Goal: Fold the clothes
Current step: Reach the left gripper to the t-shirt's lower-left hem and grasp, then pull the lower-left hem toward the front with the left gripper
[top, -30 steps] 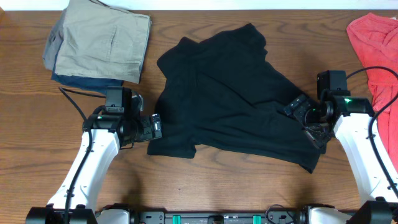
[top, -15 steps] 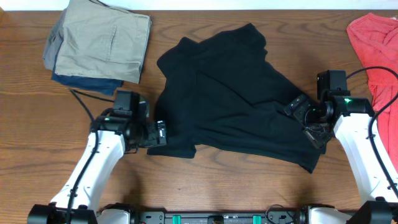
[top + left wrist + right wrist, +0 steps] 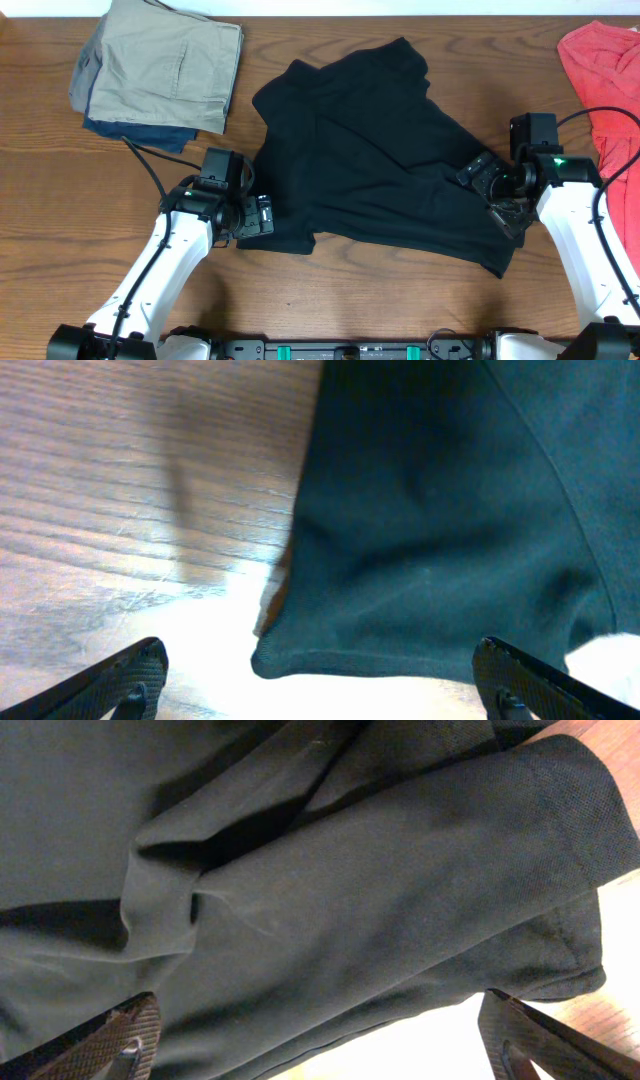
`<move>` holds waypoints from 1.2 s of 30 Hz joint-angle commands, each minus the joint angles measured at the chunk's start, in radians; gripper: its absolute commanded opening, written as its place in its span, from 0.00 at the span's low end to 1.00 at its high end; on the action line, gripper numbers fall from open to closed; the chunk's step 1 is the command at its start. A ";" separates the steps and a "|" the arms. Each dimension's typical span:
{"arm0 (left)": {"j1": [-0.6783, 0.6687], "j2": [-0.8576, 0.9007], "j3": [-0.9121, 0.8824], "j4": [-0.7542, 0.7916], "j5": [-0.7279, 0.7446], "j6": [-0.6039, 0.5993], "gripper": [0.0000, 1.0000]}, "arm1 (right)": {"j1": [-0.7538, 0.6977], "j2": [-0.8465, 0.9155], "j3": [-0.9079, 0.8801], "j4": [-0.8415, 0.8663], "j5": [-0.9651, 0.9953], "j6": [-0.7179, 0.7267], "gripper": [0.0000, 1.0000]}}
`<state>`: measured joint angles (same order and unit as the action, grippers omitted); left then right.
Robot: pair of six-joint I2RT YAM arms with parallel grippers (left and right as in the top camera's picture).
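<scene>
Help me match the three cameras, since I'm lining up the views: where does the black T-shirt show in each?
Overhead: the black T-shirt lies crumpled across the middle of the picture.
Left wrist: it fills the right and upper part, with a hem corner at bottom centre.
Right wrist: it fills nearly the whole frame.
Shared landmark: the wooden table, bare beside the shirt's edge.

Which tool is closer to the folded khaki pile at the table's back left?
Left. The left tool is near the khaki pile, at the left edge of the black T-shirt; the right tool is at its opposite side.
</scene>
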<state>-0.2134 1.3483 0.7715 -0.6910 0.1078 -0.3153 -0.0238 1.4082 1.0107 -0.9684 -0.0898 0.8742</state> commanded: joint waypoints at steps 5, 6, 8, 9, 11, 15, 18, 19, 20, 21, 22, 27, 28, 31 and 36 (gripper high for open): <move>-0.002 0.006 -0.037 0.000 -0.013 -0.050 0.98 | 0.008 -0.003 0.004 0.000 0.003 0.012 0.99; -0.002 0.006 -0.041 0.000 -0.011 -0.050 0.98 | 0.008 -0.003 0.004 0.000 0.003 0.012 0.99; -0.002 0.012 -0.047 0.000 -0.011 -0.050 0.98 | 0.008 -0.003 0.004 0.000 0.003 0.012 0.99; -0.002 0.016 -0.048 0.000 -0.011 -0.050 0.98 | 0.008 -0.003 0.004 0.000 0.003 0.012 0.99; -0.002 0.027 -0.048 0.000 -0.011 -0.050 0.98 | 0.008 -0.003 0.004 0.000 0.003 0.012 0.99; -0.002 0.063 -0.048 0.010 0.003 -0.049 0.98 | 0.008 -0.003 0.004 0.000 0.003 0.012 0.99; -0.002 0.100 -0.048 0.019 0.034 -0.049 0.98 | 0.008 -0.003 0.004 0.000 0.003 0.012 0.99; -0.002 0.113 -0.048 0.024 0.035 -0.049 0.98 | 0.008 -0.003 0.004 0.000 0.003 0.012 0.99; -0.002 0.123 -0.048 0.027 0.034 -0.049 0.98 | 0.008 -0.003 0.004 0.000 0.004 0.012 0.99; -0.002 0.135 -0.048 0.034 0.034 -0.048 0.98 | 0.008 -0.003 0.004 0.000 0.003 0.012 0.99; -0.002 0.144 -0.048 0.040 0.035 -0.049 0.98 | 0.008 -0.003 0.004 0.000 0.003 0.012 0.99; -0.002 0.156 -0.048 0.048 0.034 -0.045 0.98 | 0.008 -0.003 0.004 0.000 0.003 0.012 0.99; -0.002 0.156 -0.048 0.049 0.034 -0.045 0.98 | 0.008 -0.003 0.004 0.000 0.003 0.012 0.99; -0.002 0.156 -0.048 0.048 0.034 -0.044 0.95 | 0.008 -0.003 0.004 0.000 0.003 0.012 0.99; -0.002 0.158 -0.048 0.041 0.034 -0.003 0.88 | 0.008 -0.003 0.004 0.000 0.003 0.012 0.99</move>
<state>-0.2134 1.5002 0.7303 -0.6453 0.1356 -0.3397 -0.0238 1.4082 1.0107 -0.9684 -0.0898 0.8738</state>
